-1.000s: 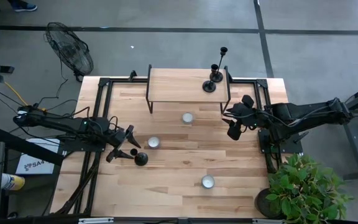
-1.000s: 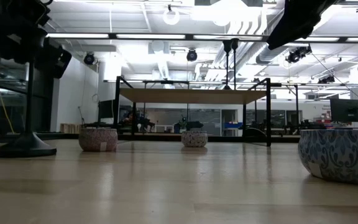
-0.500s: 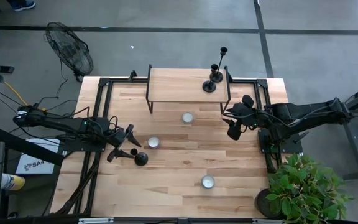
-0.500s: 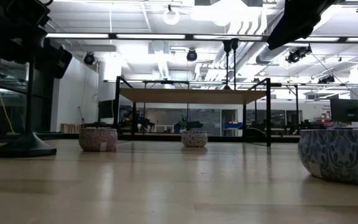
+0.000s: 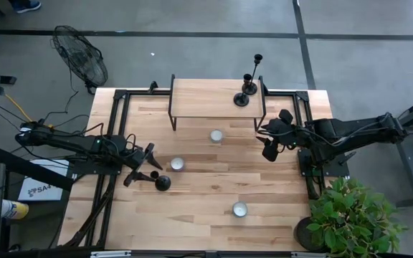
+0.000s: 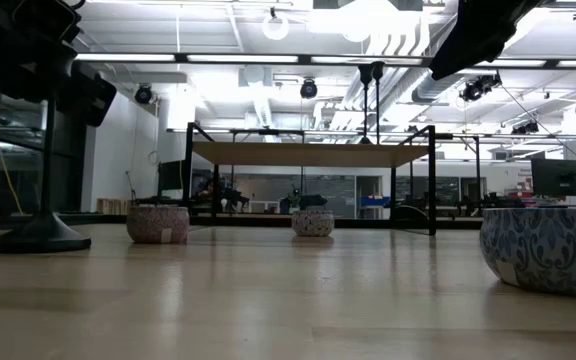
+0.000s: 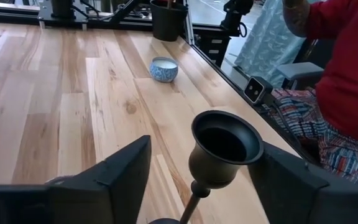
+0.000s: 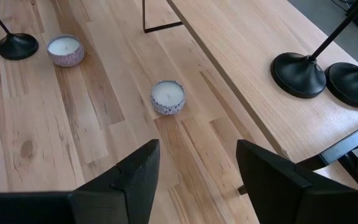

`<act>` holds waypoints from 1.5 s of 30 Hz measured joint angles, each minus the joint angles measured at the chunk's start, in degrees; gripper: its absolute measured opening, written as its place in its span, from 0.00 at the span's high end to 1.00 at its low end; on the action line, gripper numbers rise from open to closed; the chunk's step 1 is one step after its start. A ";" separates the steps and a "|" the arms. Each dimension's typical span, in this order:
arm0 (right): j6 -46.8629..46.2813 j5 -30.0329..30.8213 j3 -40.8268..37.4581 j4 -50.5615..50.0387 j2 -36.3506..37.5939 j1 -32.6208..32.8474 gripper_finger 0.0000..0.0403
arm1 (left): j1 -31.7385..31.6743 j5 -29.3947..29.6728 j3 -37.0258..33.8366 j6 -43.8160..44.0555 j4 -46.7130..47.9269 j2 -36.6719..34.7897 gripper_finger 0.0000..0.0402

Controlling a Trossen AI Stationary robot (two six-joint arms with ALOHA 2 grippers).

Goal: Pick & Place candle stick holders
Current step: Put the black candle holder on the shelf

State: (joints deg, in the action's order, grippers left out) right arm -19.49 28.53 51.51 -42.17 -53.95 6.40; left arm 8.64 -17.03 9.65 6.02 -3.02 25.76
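One black candle stick holder stands on its round base [image 5: 163,183] at the table's left middle; its cup [image 7: 224,144] and thin stem [image 6: 48,150] show close up. My left gripper [image 5: 150,165] is open, a finger on either side of the cup without touching it. The two other candle stick holders [image 5: 246,92] stand on their bases [image 8: 299,73] on the raised wooden shelf [image 5: 206,100] at the far side. My right gripper [image 5: 270,141] is open and empty, right of the shelf's near right leg.
Three small candle bowls stand on the table: one near the shelf [image 5: 216,135], one beside the left gripper [image 5: 177,164], one toward the near edge [image 5: 239,209]. A potted plant [image 5: 350,218] stands at the near right corner. A person in a red sleeve [image 7: 347,74] sits beyond the table.
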 joint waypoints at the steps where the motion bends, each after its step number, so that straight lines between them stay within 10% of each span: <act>1: 0.00 0.00 0.00 0.00 0.00 0.01 0.48 | 0.00 -0.09 0.00 0.00 -0.01 0.00 0.41; 18: -0.20 -0.07 0.00 0.00 0.00 0.01 0.48 | 0.00 -0.43 0.00 0.02 -0.21 -0.04 0.70; 34: -1.05 -0.61 0.00 0.00 -0.06 0.00 0.48 | 0.00 0.27 0.00 -0.55 -8.44 0.00 0.71; 45: 2.30 -4.61 0.00 11.74 -6.99 0.02 0.48 | 0.00 11.34 0.07 -4.35 -11.00 0.00 0.71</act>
State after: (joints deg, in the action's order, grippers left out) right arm -17.18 23.92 51.51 -30.43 -60.94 6.42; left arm 8.64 -5.69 9.72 1.67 -14.02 25.76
